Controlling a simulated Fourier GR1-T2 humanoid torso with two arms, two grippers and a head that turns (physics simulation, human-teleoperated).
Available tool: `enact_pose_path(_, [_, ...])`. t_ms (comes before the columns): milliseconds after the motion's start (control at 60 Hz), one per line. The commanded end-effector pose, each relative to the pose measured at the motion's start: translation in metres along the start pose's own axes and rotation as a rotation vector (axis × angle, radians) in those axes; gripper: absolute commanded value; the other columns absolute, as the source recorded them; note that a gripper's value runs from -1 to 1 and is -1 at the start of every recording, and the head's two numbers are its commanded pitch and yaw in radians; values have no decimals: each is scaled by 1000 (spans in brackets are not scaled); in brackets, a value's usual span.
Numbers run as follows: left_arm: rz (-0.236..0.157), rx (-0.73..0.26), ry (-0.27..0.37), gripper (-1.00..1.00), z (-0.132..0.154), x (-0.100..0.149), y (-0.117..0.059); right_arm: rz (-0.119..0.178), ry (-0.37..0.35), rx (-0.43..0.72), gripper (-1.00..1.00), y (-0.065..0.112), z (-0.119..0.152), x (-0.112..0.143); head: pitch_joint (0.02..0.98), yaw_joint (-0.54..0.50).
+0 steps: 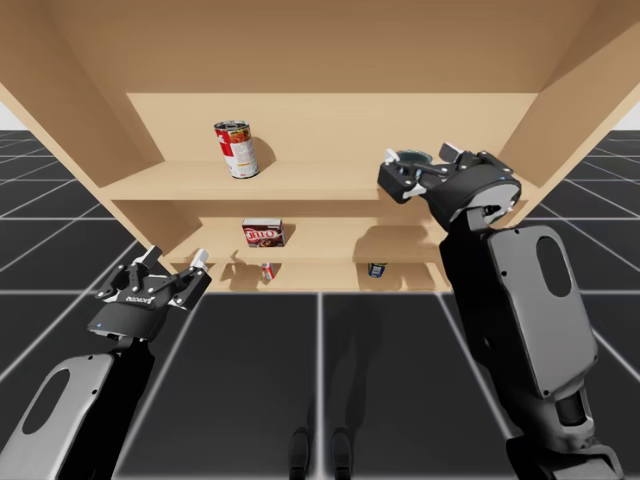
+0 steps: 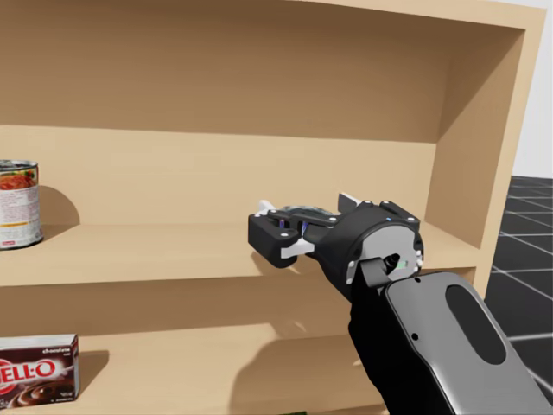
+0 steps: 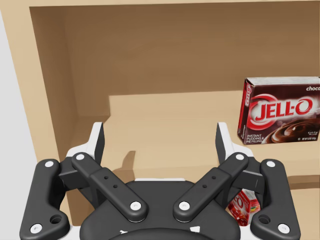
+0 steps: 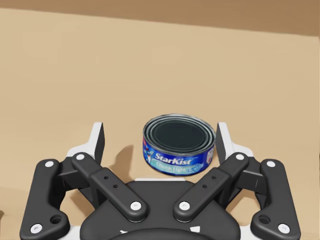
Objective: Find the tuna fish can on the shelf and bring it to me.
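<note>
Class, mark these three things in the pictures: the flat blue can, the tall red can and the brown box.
flat blue can [image 4: 179, 142], right wrist view, on its dark lid.
tall red can [image 1: 237, 152], high view, on its side label.
brown box [image 3: 281, 111], left wrist view, on its front face.

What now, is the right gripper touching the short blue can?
Cannot tell. Right wrist view: the short blue can clears one finger of the right gripper; the other looks flush.

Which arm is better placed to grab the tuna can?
Right. The right tool is open with the blue tuna can between its fingers; the left tool is lower, near the brown box.
</note>
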Motion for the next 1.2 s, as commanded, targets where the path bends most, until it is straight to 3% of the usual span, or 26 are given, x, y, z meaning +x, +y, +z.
enact_pose_path(17, [1, 0, 1, -1000, 0, 0, 0, -6, 117, -19, -1000, -6, -14, -16, 270, -234])
enact_pose_path(200, [0, 1, -1, -1000, 0, -1, 0, -4, 122, -27, -1000, -9, -28, -22, 274, -236])
enact_pose_path(317, [1, 1, -3, -1000, 0, 0, 0, 23, 108, -27, -959, -11, -35, -26, 275, -236])
enact_pose_path(333, [1, 1, -3, -1000, 0, 0, 0, 31, 102, -37, -841, -11, -35, -26, 275, -236])
enact_pose_path(350, [1, 1, -4, -1000, 0, 0, 0, 44, 82, -70, 229, -11, -35, -28, 277, -235])
enact_pose_path(367, [1, 1, -4, -1000, 0, 0, 0, 44, 82, -67, 816, -11, -36, -29, 277, -234])
enact_pose_path(400, [1, 1, -4, -1000, 1, 0, 0, 36, 85, -61, 983, -11, -35, -29, 278, -234])
enact_pose_path(583, [0, 0, -6, -1000, 1, 0, -1, 34, 75, -59, 1000, -13, -27, -27, 276, -228])
enact_pose_path(717, [-1, 1, -7, -1000, 1, 0, -1, 45, 16, -66, 998, -14, -9, -14, 277, -231])
enact_pose_path(850, [-7, 1, -4, -1000, 1, 0, -2, 72, -82, -79, 950, -10, 27, -1, 275, -230])
enact_pose_path(1200, [-9, -2, -5, -1000, 2, 1, -4, 99, -190, -72, 1000, -10, 101, 9, 274, -229])
